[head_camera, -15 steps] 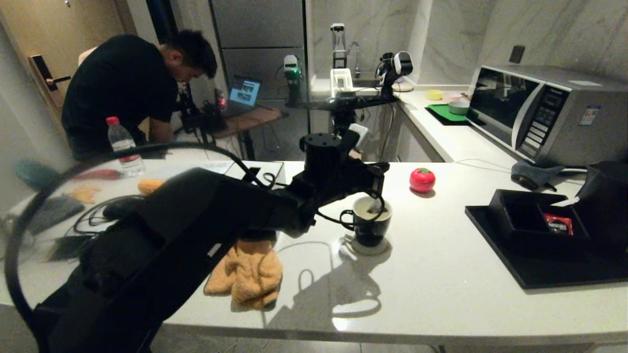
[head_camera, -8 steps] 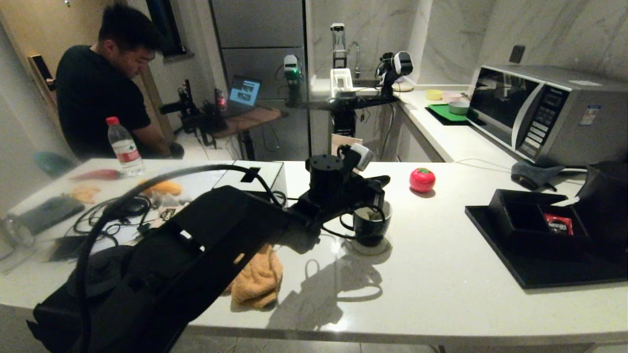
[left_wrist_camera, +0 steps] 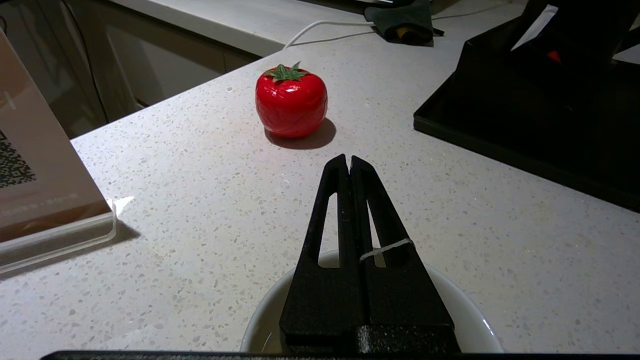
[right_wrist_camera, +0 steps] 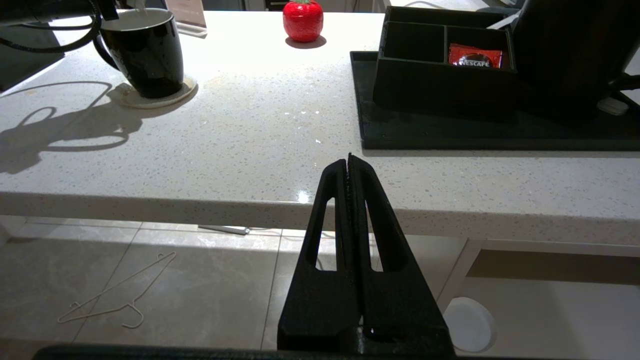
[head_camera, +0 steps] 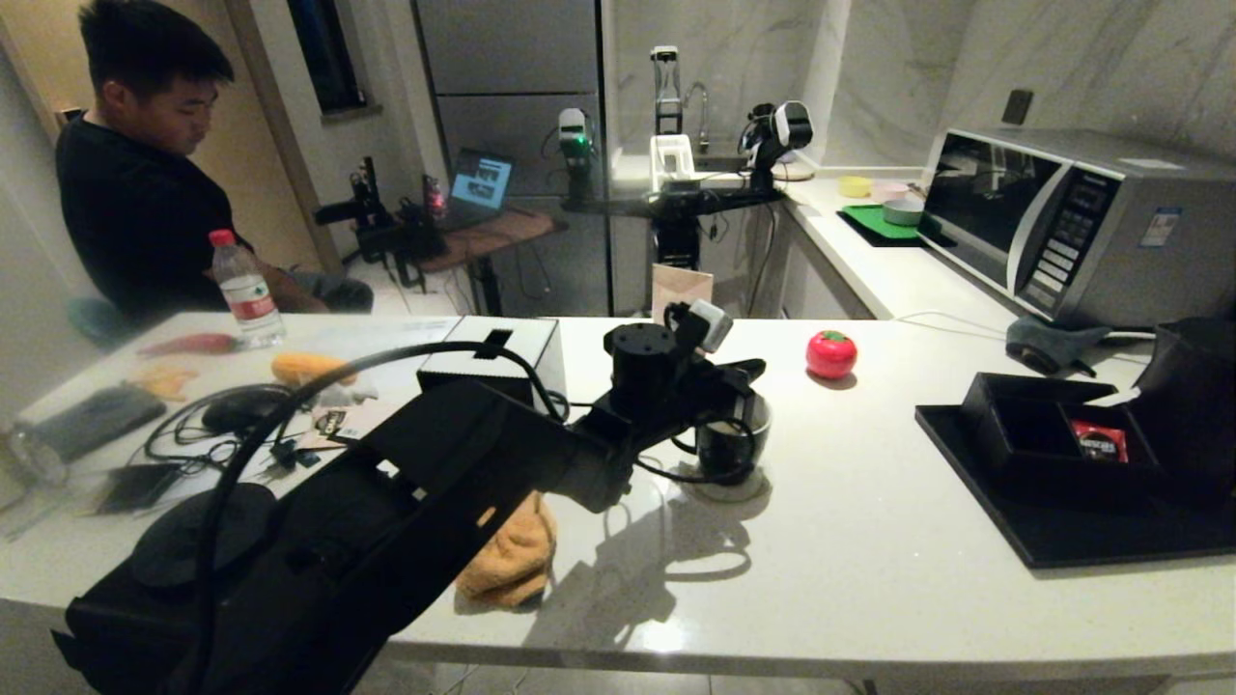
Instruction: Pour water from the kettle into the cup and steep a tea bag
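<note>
kettle (right_wrist_camera: 565, 55): big matte black body, on the black tray (right_wrist_camera: 480, 132) at the counter's right end, well apart from both grippers
cup (head_camera: 731, 444): black mug, white inside, on a pale coaster (right_wrist_camera: 155, 97), directly under left gripper
string (left_wrist_camera: 386, 248): thin white thread pinched across the fingers; bag itself hidden
left gripper (left_wrist_camera: 348, 162): jaws pressed together on the string, over the cup mouth
right gripper (right_wrist_camera: 348, 161): closed, empty, above counter height

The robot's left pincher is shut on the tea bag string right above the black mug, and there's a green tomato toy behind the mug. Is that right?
Almost. The tomato toy is red, not green; only its little leafy top is green, as the left wrist view shows. The rest holds: the left gripper is shut on the tea bag string above the black mug.
</note>
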Controlling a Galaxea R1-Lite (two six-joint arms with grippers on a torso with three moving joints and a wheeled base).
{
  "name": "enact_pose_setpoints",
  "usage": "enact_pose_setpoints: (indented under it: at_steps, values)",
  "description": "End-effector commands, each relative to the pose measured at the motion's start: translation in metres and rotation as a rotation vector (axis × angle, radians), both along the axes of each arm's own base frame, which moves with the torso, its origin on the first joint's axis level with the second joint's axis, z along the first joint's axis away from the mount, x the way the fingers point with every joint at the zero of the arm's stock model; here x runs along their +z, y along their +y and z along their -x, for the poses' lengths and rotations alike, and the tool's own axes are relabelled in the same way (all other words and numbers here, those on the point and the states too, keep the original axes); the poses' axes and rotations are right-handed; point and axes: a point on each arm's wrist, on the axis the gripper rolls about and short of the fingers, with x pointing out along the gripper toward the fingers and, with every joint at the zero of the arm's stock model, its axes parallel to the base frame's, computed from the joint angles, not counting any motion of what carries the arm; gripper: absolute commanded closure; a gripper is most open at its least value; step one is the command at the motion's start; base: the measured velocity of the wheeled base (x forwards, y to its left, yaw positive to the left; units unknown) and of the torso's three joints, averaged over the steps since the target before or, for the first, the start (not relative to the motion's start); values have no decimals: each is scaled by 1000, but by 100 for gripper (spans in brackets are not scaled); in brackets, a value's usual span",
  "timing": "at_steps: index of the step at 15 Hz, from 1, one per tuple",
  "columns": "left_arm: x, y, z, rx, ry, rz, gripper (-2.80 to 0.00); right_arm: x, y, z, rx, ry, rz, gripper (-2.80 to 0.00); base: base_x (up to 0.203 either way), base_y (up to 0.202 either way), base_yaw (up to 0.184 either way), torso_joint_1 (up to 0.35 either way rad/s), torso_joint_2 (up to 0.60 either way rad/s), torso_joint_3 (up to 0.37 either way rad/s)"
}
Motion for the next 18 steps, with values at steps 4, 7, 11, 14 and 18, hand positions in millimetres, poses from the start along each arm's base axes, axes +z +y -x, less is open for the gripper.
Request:
enact_pose_setpoints:
  at_steps: [4, 7, 11, 14, 18]
  values:
    - [33, 3, 4, 1, -32, 27, 0, 0, 0, 0, 1, 0, 0, 0, 0, 0, 0, 0, 0, 0]
    - [64, 13, 6, 14, -48, 39, 0, 0, 0, 0, 1, 0, 0, 0, 0, 0, 0, 0, 0, 0]
    - [100, 24, 14, 26, -50, 38, 0, 0, 0, 0, 1, 0, 0, 0, 0, 0, 0, 0, 0, 0]
    - [105, 25, 16, 27, -55, 42, 0, 0, 0, 0, 1, 0, 0, 0, 0, 0, 0, 0, 0, 0]
    - [97, 24, 13, 28, -45, 35, 0, 0, 0, 0, 1, 0, 0, 0, 0, 0, 0, 0, 0, 0]
